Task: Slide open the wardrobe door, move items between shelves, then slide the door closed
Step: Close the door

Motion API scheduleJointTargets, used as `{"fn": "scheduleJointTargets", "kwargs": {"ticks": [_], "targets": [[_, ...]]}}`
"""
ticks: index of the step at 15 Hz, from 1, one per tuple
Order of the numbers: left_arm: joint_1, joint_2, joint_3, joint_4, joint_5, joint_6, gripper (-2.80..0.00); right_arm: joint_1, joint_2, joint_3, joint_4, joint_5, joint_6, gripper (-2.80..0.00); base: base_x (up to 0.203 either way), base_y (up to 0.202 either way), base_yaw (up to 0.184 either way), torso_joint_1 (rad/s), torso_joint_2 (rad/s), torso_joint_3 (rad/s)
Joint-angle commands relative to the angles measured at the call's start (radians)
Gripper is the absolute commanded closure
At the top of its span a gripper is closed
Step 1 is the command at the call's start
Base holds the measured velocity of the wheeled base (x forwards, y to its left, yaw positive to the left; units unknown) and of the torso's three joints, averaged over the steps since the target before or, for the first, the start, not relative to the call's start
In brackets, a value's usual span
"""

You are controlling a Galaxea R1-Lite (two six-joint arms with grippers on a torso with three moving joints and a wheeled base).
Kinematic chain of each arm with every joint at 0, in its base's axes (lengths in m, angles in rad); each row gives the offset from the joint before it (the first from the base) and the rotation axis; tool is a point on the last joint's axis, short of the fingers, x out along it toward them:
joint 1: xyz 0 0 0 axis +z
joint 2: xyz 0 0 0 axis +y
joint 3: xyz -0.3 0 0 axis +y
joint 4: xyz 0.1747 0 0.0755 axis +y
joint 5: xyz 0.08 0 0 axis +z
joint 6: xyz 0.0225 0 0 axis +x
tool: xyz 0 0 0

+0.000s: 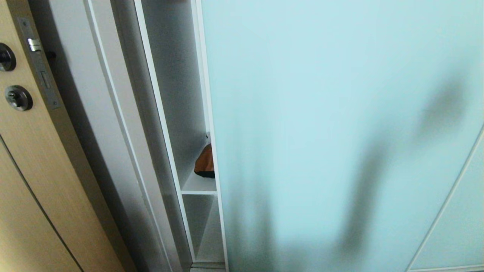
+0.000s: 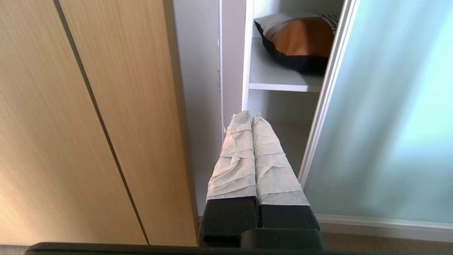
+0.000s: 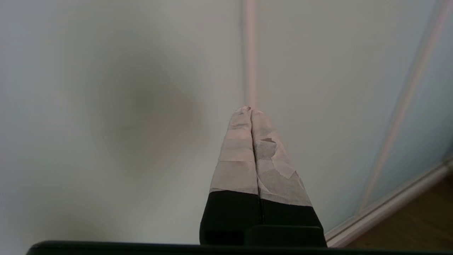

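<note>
Door (image 1: 332,113): frosted aqua, filling frame right, narrow gap at centre-left. Pillow (image 1: 205,162) on shelf (image 1: 198,185) in gap. Left hand (image 2: 251,117), right hand (image 3: 250,110): fingers pressed together, empty.

From my remote seat, the sliding wardrobe door (image 1: 321,113) reads as frosted pale aqua glass — matt, smooth, edged by a slim satin-white metal frame (image 1: 206,94). The shelves (image 2: 279,79) are plain matt white board. On one I see the patchwork pillow (image 2: 299,42), soft cloth in tan-brown with a faint sheen, dark charcoal along its edge. The hinged door (image 1: 34,181) beside it is light wood grain with dark metal knobs (image 1: 18,98). Both grippers' fingers (image 2: 244,156) wear wrinkled pale tape over black plastic.
</note>
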State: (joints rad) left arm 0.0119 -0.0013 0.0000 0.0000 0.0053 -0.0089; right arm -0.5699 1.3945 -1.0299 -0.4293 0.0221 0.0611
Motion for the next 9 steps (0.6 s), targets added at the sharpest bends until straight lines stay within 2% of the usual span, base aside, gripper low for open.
{"fn": "scheduleJointTargets", "kwargs": {"ticks": [1, 6, 9], "targets": [[0.0, 0.001, 0.002, 0.0, 0.0, 0.0, 0.0, -0.038, 0.13, -0.037, -0.038, -0.007, 0.001, 0.0, 0.0, 0.0, 0.0, 0.0, 0.0, 0.0], [0.0, 0.001, 0.002, 0.0, 0.001, 0.0, 0.0, -0.093, 0.358, -0.259, -0.113, -0.026, 0.008, 0.0, 0.0, 0.0, 0.0, 0.0, 0.0, 0.0], [0.0, 0.001, 0.002, 0.0, 0.0, 0.0, 0.0, -0.096, 0.46, -0.367, -0.116, -0.03, 0.021, 0.0, 0.0, 0.0, 0.0, 0.0, 0.0, 0.0]]}}
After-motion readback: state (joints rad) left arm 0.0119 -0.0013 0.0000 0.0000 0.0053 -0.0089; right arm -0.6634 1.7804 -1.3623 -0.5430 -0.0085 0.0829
